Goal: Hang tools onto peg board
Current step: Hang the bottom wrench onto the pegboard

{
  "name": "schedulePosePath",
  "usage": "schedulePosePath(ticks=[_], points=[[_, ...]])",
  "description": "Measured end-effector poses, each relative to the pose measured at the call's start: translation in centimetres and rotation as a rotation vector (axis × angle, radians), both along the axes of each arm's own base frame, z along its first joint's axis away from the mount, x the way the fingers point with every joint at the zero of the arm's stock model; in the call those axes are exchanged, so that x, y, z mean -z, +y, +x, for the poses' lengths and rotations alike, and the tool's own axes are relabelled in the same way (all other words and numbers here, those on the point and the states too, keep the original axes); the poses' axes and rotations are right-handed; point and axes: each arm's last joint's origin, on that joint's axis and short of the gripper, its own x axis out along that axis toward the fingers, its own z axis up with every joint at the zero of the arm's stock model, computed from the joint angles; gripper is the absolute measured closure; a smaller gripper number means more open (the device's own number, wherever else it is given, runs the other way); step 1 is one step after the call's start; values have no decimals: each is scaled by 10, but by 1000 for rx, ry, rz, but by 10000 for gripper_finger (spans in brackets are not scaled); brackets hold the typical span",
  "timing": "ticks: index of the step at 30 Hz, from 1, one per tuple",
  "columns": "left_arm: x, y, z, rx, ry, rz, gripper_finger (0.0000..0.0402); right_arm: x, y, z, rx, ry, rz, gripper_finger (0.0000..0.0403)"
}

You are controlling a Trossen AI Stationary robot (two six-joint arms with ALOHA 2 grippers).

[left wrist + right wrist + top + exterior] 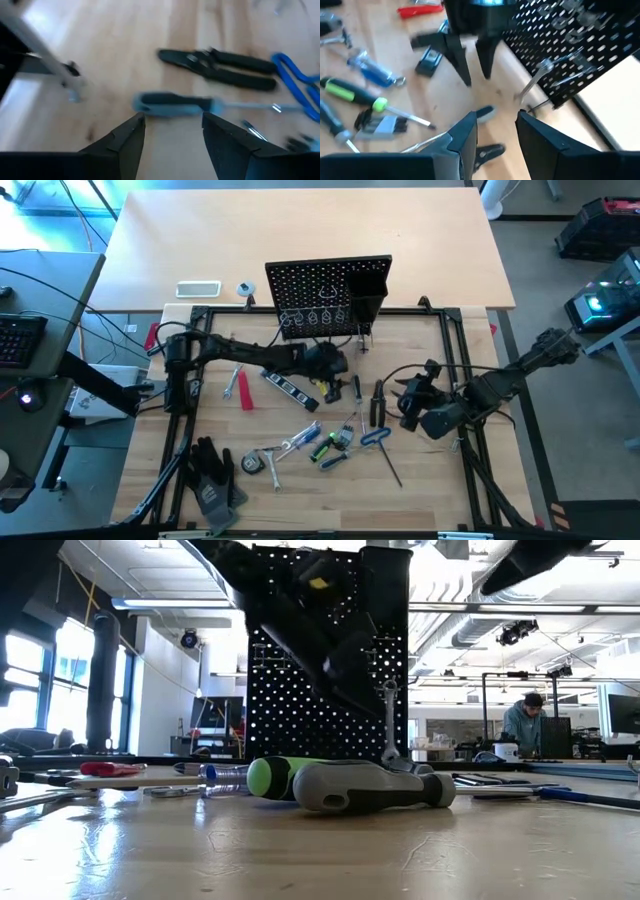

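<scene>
The black peg board (328, 292) stands upright at the table's far side. A silver wrench (535, 82) hangs on its front, by its upper end (388, 690). My left gripper (172, 117) hovers open just in front of the board (475, 75), above a grey-blue-handled screwdriver (172, 102) that lies flat beside black pliers (220, 67) and a blue-handled hex key (295, 80). My right gripper (496, 117) is open and raised at the table's right (408, 402), with nothing between its fingers. Other tools lie flat mid-table, among them a green screwdriver (322, 448).
A red-black flat tool (245, 392) and a level (290, 385) lie left of centre. Black gloves (212, 475) and a tape measure (250, 463) sit near the front left. A white device (198, 289) lies behind the board, and a black frame rail (460, 380) borders the work area.
</scene>
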Motion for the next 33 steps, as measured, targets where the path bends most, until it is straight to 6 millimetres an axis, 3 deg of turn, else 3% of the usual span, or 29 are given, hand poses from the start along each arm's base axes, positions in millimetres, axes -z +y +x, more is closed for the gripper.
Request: schedulePosePath(ticks=[10,16,24,33], points=[[-8,-61,-36,137,38,-14,225,53,14,8,-166,-68,153,269],[3,-104,-59,195,47,-22,229,80,16,13,-289,-223,209,269],[30,-143,-86,180,100,-14,229,92,14,21,-424,-346,267,269],[46,-172,-112,253,187,-31,229,101,23,51,-538,-339,241,269]])
